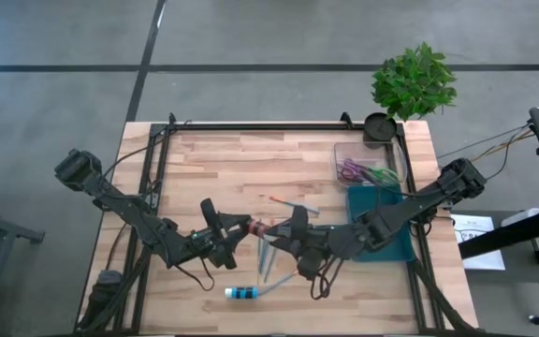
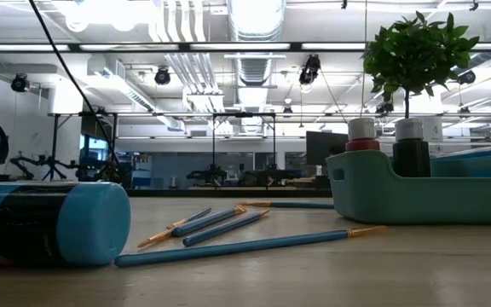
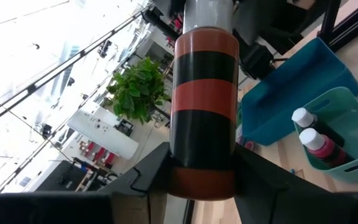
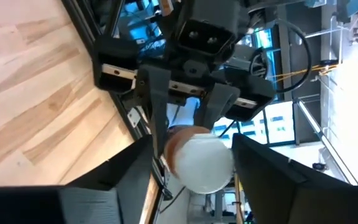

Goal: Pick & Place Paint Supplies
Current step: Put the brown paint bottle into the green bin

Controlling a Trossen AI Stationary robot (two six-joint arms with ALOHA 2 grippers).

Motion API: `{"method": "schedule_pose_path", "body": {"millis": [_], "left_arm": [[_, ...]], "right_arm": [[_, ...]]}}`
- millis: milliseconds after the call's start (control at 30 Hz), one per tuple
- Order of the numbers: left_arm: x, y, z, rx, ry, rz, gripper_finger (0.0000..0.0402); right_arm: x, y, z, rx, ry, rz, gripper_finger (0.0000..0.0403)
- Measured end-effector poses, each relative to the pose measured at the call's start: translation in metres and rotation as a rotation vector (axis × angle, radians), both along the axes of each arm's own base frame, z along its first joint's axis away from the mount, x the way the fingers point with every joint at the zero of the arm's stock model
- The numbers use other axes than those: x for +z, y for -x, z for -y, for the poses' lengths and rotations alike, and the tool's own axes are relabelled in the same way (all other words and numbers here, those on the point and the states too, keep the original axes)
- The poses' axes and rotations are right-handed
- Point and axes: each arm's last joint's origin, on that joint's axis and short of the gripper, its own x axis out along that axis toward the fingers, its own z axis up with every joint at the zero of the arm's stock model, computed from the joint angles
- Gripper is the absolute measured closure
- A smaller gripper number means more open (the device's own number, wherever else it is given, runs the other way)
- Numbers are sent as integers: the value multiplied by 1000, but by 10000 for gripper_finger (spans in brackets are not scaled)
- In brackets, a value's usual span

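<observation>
Brown-banded paint tube (image 3: 204, 99) is pinched by the left gripper (image 1: 237, 229) mid-table; a handover is judged underway. Right gripper (image 1: 284, 229), fingers spread around the cap end, must close before release.

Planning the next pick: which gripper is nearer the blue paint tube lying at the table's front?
Right gripper, just behind the blue paint tube; the left gripper, holding the brown tube, sits about as far.

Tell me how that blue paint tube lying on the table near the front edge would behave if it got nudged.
The blue paint tube lies on its side and looks round, so a sideways nudge would probably roll it. Only a paintbrush touches it, so little would stop it on the smooth wooden table. Its glossy wrapping suggests it may be slightly slippery.
</observation>
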Motion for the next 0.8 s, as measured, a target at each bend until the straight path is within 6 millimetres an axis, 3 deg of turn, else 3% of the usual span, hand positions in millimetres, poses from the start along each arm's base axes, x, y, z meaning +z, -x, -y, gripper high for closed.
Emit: {"method": "schedule_pose_path", "body": {"millis": [333,800], "left_arm": [[0,0,0,-3,-2,-3,256],[0,0,1,-23,6,0,256]], "right_arm": [[4,1,0,-6,0,-43,245],[3,0,2,1,16,-56,260]]}}
